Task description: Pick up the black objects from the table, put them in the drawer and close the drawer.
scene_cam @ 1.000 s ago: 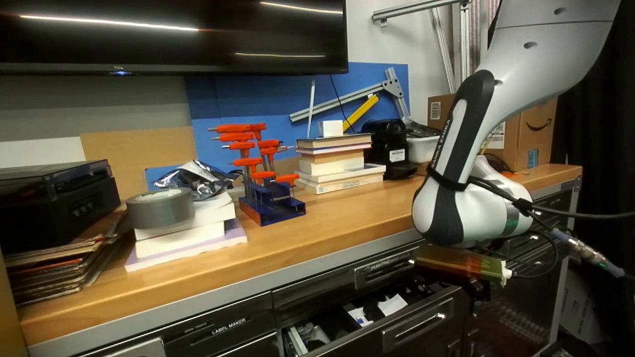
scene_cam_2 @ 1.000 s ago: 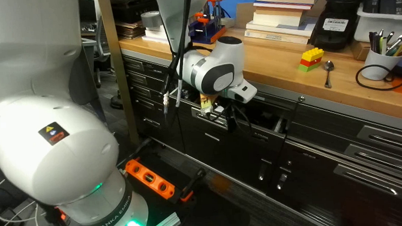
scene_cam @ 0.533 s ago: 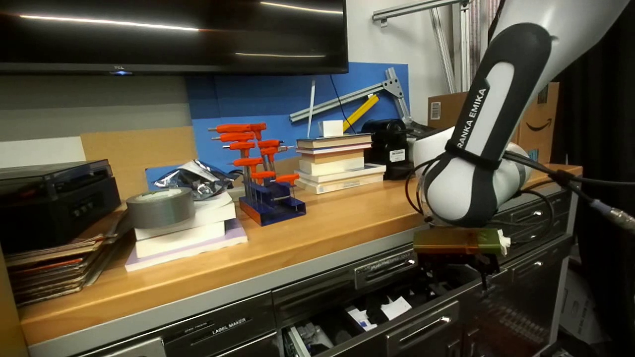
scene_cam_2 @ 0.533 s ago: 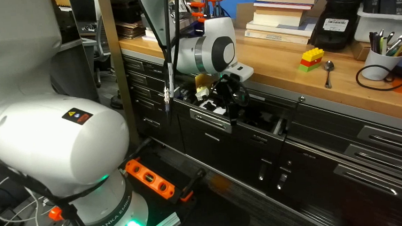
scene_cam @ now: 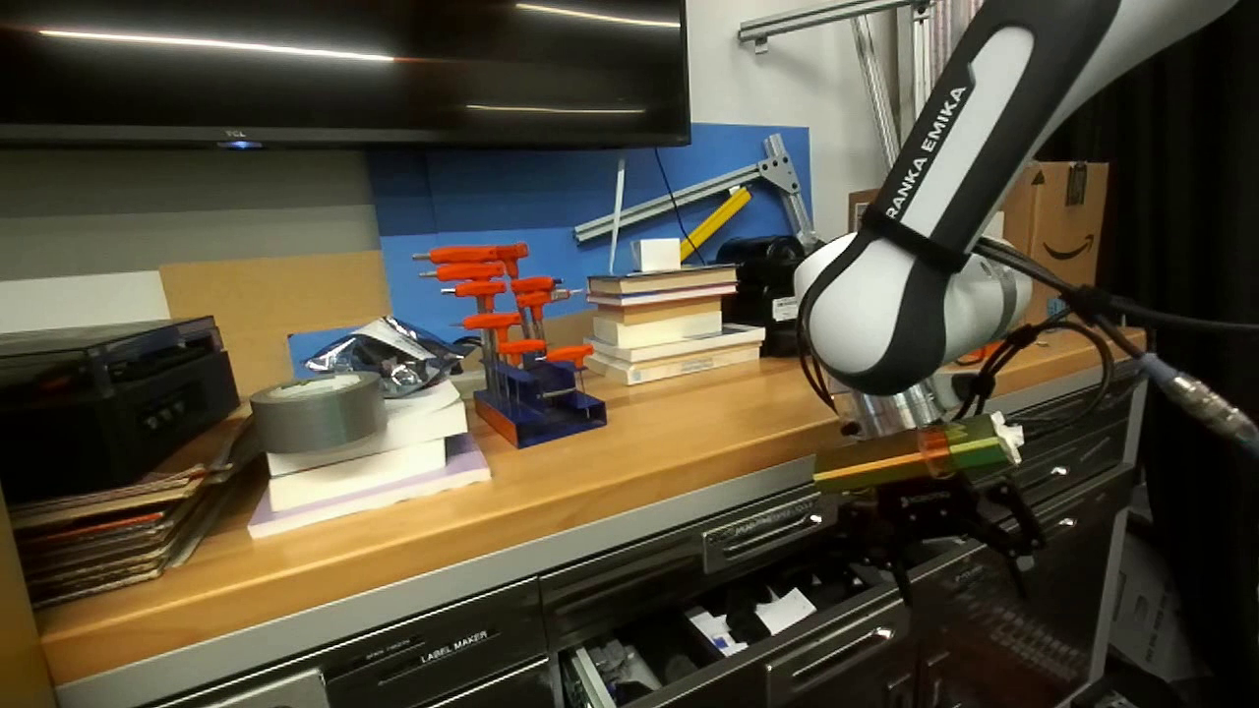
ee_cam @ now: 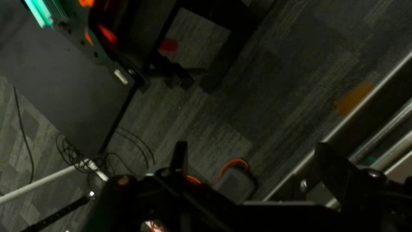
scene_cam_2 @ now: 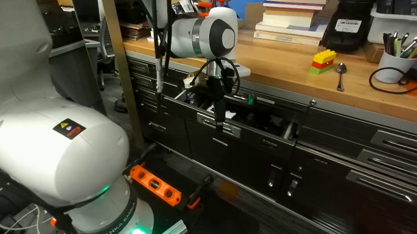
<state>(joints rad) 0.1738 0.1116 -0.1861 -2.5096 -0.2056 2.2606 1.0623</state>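
The drawer [scene_cam_2: 256, 136] stands pulled out below the table [scene_cam_2: 281, 60]; it also shows in an exterior view [scene_cam: 728, 683]. Its handle [scene_cam: 831, 654] faces the room. Inside it lie white pieces [scene_cam: 787, 612] and dark shapes [scene_cam_2: 275, 121]; I cannot tell whether these are the black objects. I see none of the small black objects on the visible tabletop. My gripper [scene_cam: 963, 588] is open and empty, near the drawer's front, pointing down. In an exterior view its fingers [scene_cam_2: 219, 123] overlap the handle. The wrist view shows floor between the spread fingertips [ee_cam: 251, 146].
Books [scene_cam: 669, 329], an orange-handled tool rack [scene_cam: 541, 393] and a tape roll [scene_cam: 317, 411] stand on the table. Toy bricks [scene_cam_2: 322, 62], a spoon [scene_cam_2: 340, 76], a pen cup [scene_cam_2: 393, 66] and a bulky black device [scene_cam_2: 347, 21] lie further along. An orange level [scene_cam_2: 155, 185] is by the base.
My hand has risen from low at the drawer and turned, shifting away from its earlier place at the handle. Its spread fingers now show clearly. The drawer sits slightly further out than a second ago.
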